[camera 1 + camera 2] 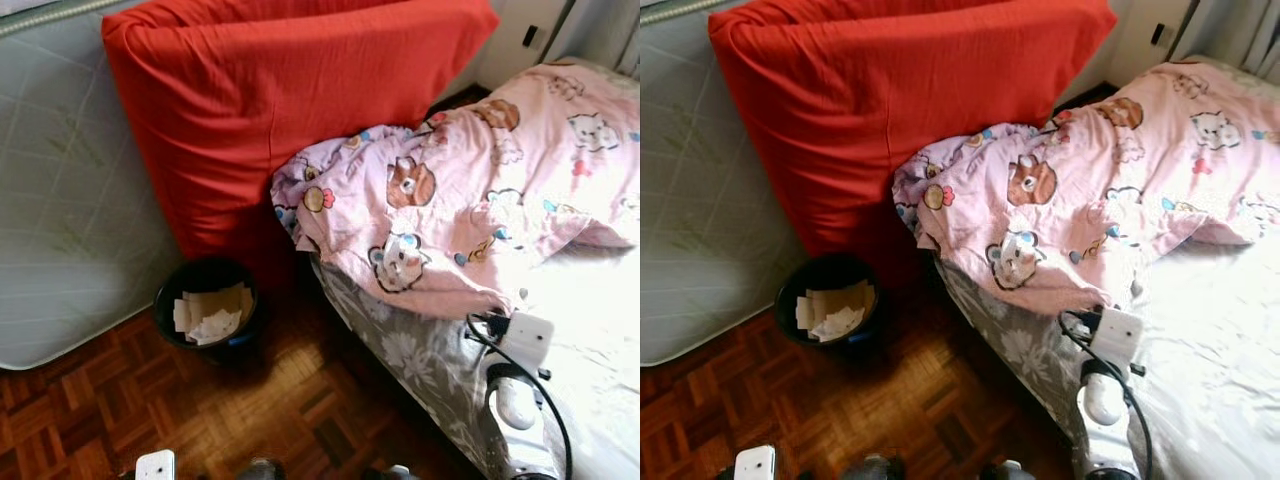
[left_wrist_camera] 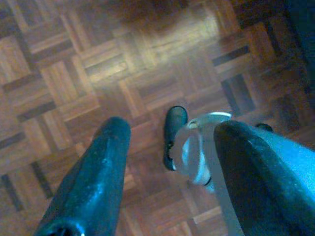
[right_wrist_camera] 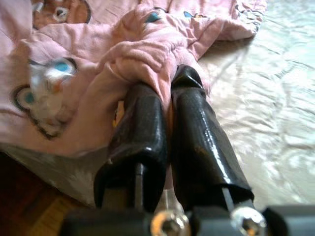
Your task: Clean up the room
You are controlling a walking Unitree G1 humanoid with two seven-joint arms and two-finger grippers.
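Observation:
A pink blanket [image 1: 470,190] printed with cartoon animals lies crumpled across the bed [image 1: 600,330], its lower edge hanging over the near side. My right gripper [image 3: 167,83] reaches from the bottom right to that edge and is shut on a fold of the pink blanket [image 3: 147,54]; in the left eye view its black fingers [image 1: 487,325] sit just under the hem. My left gripper [image 2: 172,128] hangs open low over the parquet floor [image 2: 98,73], with nothing between its fingers.
A large red cushion [image 1: 290,110] leans behind the bed's corner, against a grey quilted mattress [image 1: 60,200] standing on the left. A black bin [image 1: 205,300] holding paper scraps sits on the parquet [image 1: 250,410] below the cushion. The bed's side [image 1: 420,370] is grey floral cloth.

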